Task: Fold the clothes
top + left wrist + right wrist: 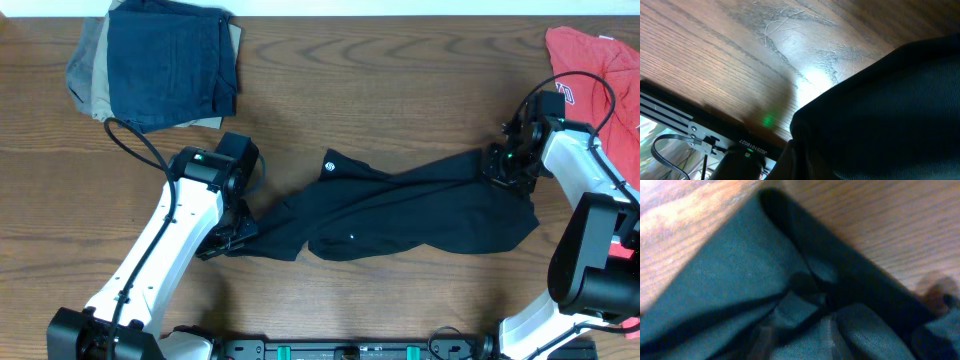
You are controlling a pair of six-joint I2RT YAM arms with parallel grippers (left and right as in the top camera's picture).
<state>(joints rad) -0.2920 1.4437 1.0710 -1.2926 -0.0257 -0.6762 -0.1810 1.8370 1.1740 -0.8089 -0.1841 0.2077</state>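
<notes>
The shirt [400,205] is lying bunched mid-frame, its left end clamped in the left gripper [232,238] and the right gripper [503,172] closing on its right end.

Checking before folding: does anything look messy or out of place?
Yes. The black T-shirt lies bunched and twisted across the middle, not flat. The red garment at the far right corner is a loose heap, unlike the folded stack.

The counter [400,90] is brown grained wood with a soft sheen. Between left claw [232,238] and right claw [503,168], the black T-shirt [400,215] is thin matt cloth, finely ribbed.
</notes>
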